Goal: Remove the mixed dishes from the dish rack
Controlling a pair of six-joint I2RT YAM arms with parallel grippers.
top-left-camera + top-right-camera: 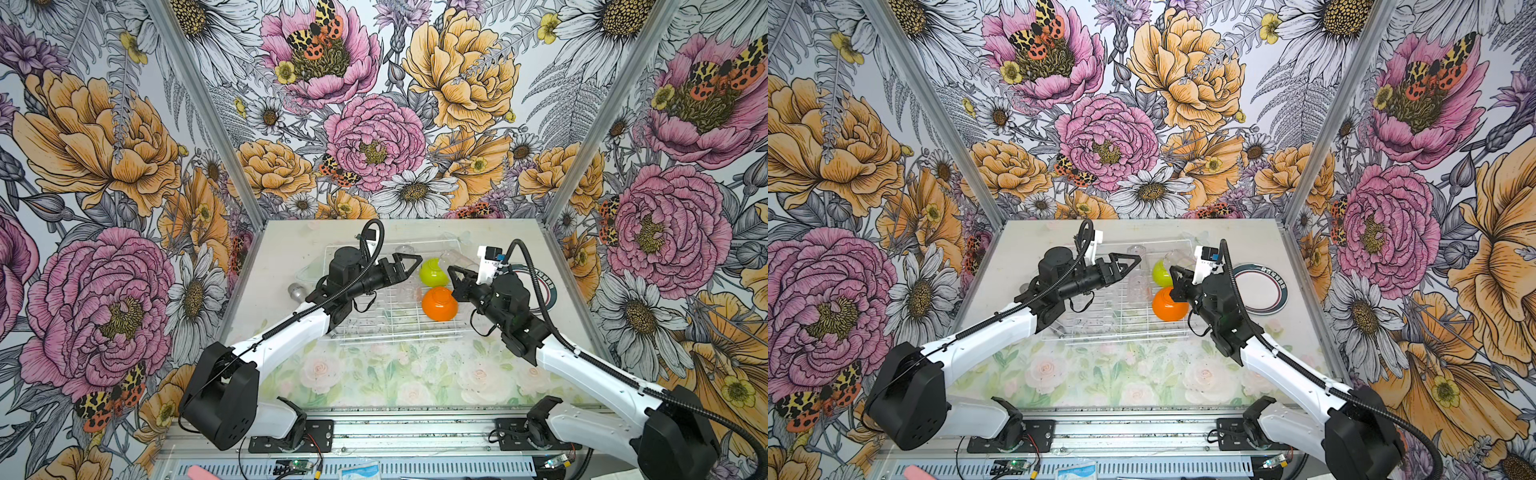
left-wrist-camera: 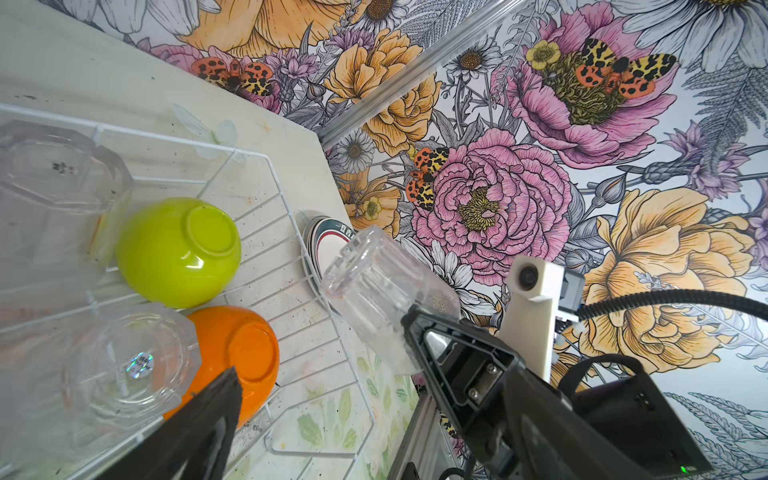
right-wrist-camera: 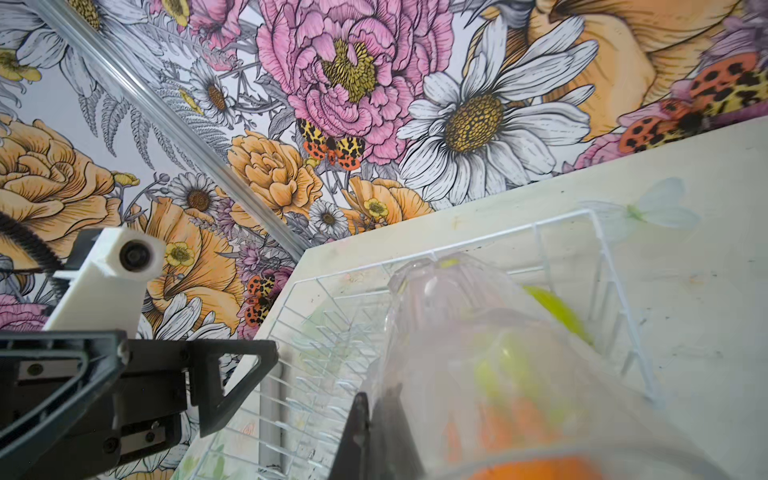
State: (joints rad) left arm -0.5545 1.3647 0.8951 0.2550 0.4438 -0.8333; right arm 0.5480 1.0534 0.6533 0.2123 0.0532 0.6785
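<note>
The white wire dish rack (image 1: 399,332) holds an upturned lime-green bowl (image 1: 434,272), an upturned orange bowl (image 1: 439,304) and two clear tumblers (image 1: 405,251) (image 1: 405,291). My right gripper (image 1: 452,271) is shut on the wall of another clear tumbler (image 2: 374,291), tilted above the rack's right side. In the right wrist view that tumbler (image 3: 478,332) fills the lower middle and right of the frame, one finger (image 3: 361,432) outside its wall. My left gripper (image 1: 411,266) stands open and empty over the rack, beside the lime bowl. Both fingers show in its wrist view.
A stack of dark-rimmed plates (image 1: 1262,291) lies on the table right of the rack, partly behind the right arm. A grey metal cylinder (image 1: 297,293) lies at the rack's left side. Floral walls enclose the table on three sides.
</note>
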